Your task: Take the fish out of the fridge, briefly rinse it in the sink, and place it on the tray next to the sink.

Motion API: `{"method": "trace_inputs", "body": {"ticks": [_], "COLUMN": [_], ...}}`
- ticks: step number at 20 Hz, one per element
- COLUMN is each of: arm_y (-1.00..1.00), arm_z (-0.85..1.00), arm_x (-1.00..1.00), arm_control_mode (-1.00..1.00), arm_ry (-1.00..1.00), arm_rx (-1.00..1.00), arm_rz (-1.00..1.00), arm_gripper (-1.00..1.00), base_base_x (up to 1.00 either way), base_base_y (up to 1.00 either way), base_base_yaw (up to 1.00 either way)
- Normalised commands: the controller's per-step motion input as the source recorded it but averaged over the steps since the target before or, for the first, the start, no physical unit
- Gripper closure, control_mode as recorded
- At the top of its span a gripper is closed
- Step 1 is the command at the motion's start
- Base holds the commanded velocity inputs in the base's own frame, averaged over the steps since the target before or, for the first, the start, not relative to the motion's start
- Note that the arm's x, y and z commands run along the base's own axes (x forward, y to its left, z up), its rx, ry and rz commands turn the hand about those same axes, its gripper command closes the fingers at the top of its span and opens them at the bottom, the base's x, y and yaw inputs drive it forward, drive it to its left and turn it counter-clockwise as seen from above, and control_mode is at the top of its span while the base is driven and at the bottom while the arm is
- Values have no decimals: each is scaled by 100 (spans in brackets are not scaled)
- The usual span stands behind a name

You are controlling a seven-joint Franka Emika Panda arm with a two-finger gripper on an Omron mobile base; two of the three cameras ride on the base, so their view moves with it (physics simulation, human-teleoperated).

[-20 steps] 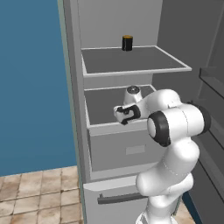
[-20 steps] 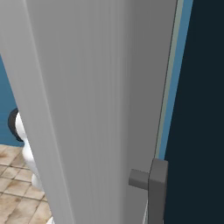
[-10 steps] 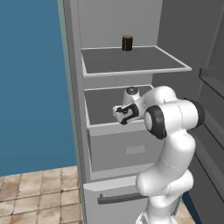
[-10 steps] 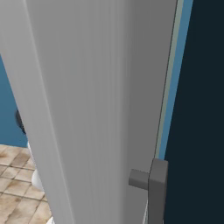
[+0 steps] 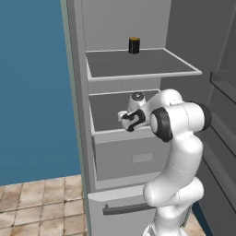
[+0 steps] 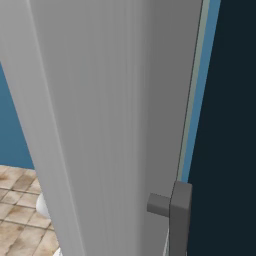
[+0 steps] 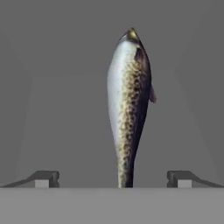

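**Gripper reaching onto lower fridge shelf, fish lined up between open fingers**

Elbow has swung left and a bit higher than a second ago, in the left base view; hand has barely shifted, same spot over the drawer front. Right base view has the arm mostly gone from its left edge, fridge door slab up close.

Near: gripper open, two dark fingertips spread wide at the bottom of the hand view, nothing held. In the left base view the gripper sits at the front lip of the lower shelf, pointing into the fridge.

Key relation: fish lies straight ahead of the fingers, centred in the gap between them. Long axis runs along the reach direction, tail end nearest the hand, head end far. Tail reaches down to the bottom of the view between the tips; cannot tell if it is already inside the finger span. Judgement: fingers close across the narrow width, so only a short push forward is needed before closing.

Fish rests on grey lower shelf inside the fridge, not touching either finger.

Far: upper shelf, black can with yellow top at the back of it. Lower handle bar below.

Counts: one fish, one can, one gripper, two fingertips, two shelves, one drawer.
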Motion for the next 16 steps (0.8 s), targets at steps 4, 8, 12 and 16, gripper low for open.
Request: {"method": "trace_inputs", "body": {"ticks": [4,8,12,16], "arm_y": [0,0,0,0], "arm_z": [-26,-1,0,2], "arm_x": [9,0,0,-14], "arm_control_mode": [-100,-100,-100,-100], "arm_ry": [-10,0,0,-5], "arm_rx": [0,0,0,0], "arm_rz": [0,0,0,0], "arm_gripper": [100,100,100,100], "base_base_x": [0,0,0,0], "base_base_y": [0,0,0,0], "base_base_yaw": [0,0,0,0]}}
